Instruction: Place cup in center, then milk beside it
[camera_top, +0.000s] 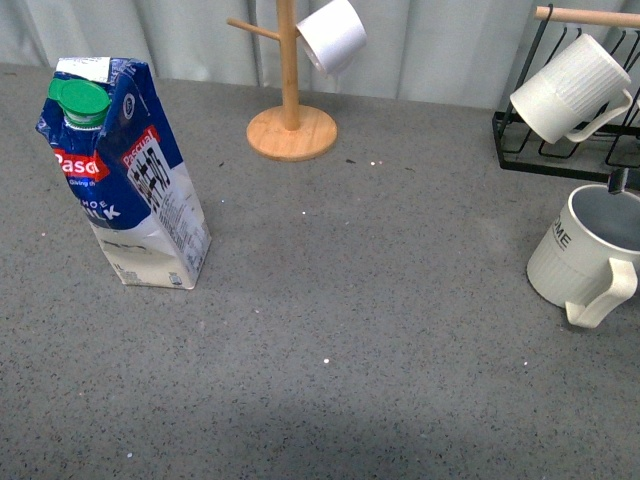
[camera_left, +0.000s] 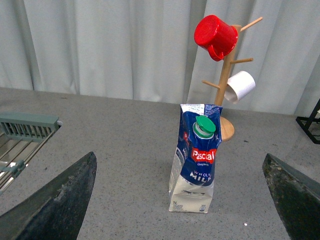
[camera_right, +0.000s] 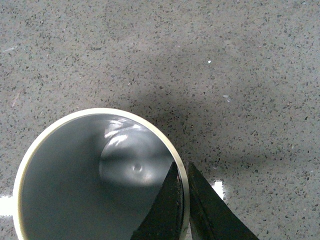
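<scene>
The cream-white cup (camera_top: 580, 255) with a loop handle and dark lettering is at the right edge of the front view. My right gripper (camera_right: 185, 190) is shut on its rim, one finger inside the pale grey interior (camera_right: 90, 175) and one outside. Only a dark bit of that gripper (camera_top: 618, 181) shows above the cup. The blue-and-cream milk carton (camera_top: 125, 175) with a green cap stands upright at the left. It also shows in the left wrist view (camera_left: 196, 157). My left gripper (camera_left: 180, 200) is open, its jaws wide apart, short of the carton.
A wooden mug tree (camera_top: 291, 110) stands at the back with a small white cup (camera_top: 332, 35) and a red cup (camera_left: 216, 36). A black rack (camera_top: 560, 140) at back right holds a ribbed white mug (camera_top: 570, 88). A grey-green tray (camera_left: 25, 130) lies left.
</scene>
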